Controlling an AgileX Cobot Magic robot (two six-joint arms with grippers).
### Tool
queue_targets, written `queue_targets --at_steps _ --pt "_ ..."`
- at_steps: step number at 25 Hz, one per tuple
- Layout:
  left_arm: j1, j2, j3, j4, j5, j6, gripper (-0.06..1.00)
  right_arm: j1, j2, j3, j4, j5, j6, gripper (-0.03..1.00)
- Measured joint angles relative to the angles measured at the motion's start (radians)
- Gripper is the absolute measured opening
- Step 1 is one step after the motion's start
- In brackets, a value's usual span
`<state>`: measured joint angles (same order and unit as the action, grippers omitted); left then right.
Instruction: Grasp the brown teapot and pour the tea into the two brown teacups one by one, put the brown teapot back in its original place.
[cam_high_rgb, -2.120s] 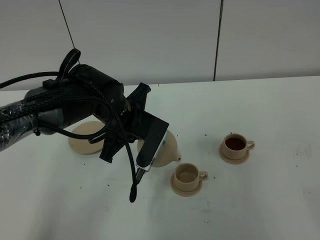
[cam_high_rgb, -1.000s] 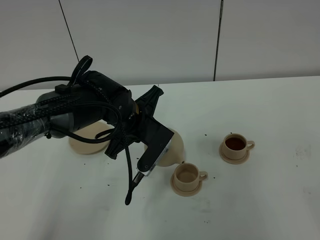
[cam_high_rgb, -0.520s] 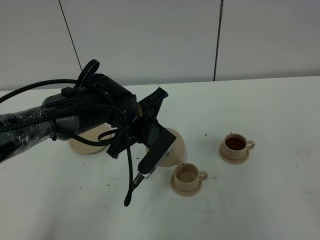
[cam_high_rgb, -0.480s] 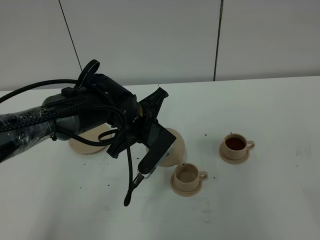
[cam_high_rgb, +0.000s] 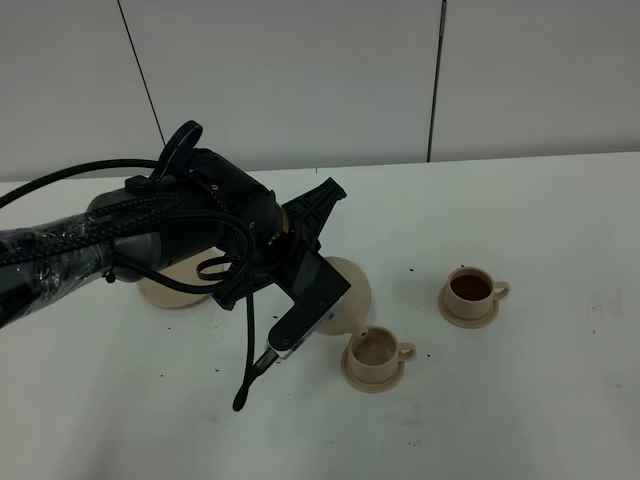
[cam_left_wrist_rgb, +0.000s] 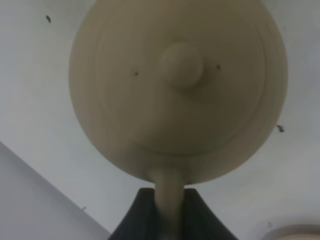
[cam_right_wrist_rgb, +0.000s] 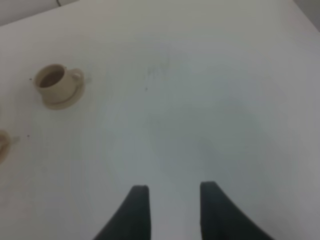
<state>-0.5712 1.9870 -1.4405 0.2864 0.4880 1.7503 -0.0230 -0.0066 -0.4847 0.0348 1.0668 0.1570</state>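
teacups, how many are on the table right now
2. One teacup stands at the teapot's spout, toward the table's front; the other, holding dark tea, stands farther right. The arm may hide part of the table.

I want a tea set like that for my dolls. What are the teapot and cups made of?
The teapot is probably unglazed ceramic or matte plastic; its beige surface looks smooth and dull, with no shine. The near cup and far cup are likely the same stuff, matching in beige colour and dullness. Clay or plastic, the pictures can't settle.
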Motion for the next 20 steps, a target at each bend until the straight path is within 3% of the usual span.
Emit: queue_targets --at_steps 20 --pt "-0.003 0.000 0.000 -0.001 -0.031 0.102 0.17 0.000 0.000 0.000 0.000 0.000 0.000 0.24"
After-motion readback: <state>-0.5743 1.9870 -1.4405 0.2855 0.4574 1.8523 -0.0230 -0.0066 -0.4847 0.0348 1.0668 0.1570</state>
